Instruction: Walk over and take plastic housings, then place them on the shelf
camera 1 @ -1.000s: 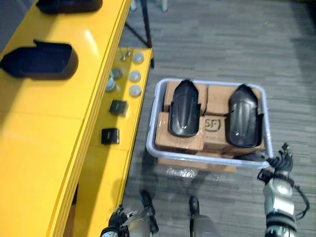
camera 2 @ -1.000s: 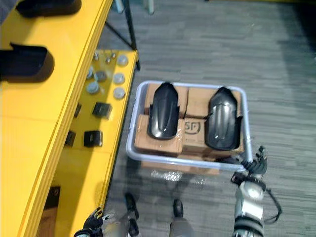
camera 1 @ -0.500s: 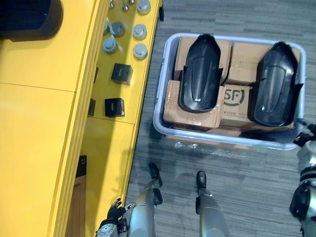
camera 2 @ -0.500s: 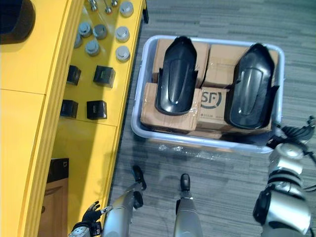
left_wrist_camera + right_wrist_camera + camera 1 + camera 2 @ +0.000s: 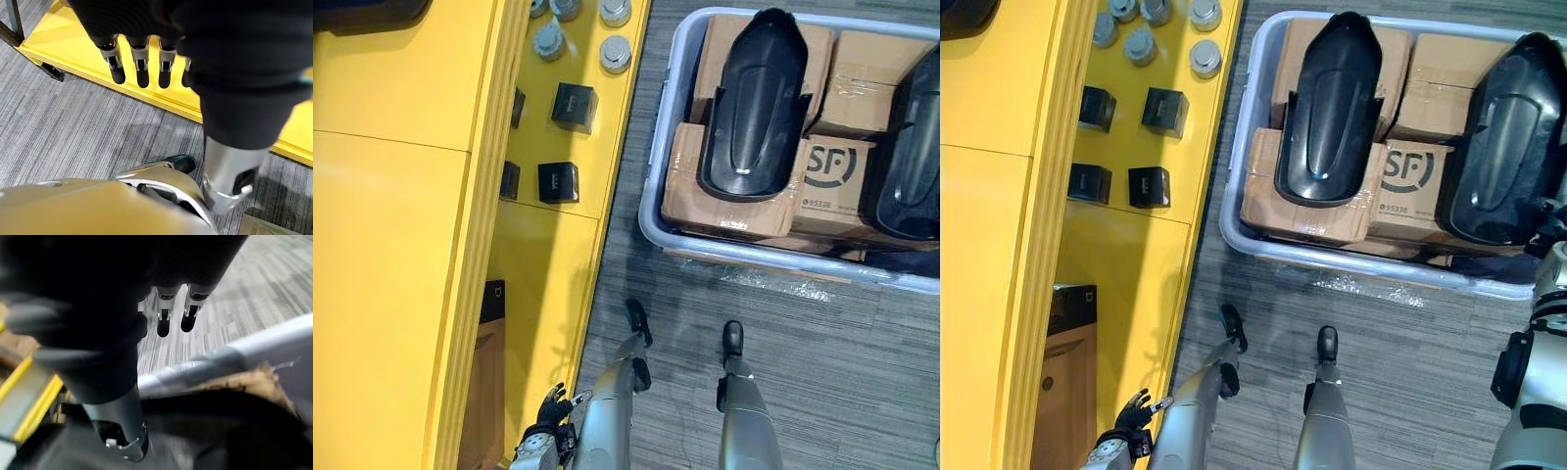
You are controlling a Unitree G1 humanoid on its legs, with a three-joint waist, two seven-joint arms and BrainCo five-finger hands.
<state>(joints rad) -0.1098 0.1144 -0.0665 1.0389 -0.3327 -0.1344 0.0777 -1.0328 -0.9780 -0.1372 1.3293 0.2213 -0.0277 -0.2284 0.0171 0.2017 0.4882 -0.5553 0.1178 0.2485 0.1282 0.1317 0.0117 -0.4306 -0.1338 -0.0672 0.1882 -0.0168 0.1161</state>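
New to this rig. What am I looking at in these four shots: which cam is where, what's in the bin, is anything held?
This is a two-legged humanoid robot with two arms that end in fingered hands. The two eye views come from a stereo camera on its head, looking down, so they show one scene. The two wrist views come from cameras on the arms, looking along each hand.

On the floor ahead stands a grey bin packed with cardboard boxes. Two black plastic housings lie on top of the boxes. On the robot's left is a yellow shelf, and its lower level carries small black boxes and grey round caps.

Nothing is held. The left hand hangs open by the shelf. The right hand is open at the bin's near rim.
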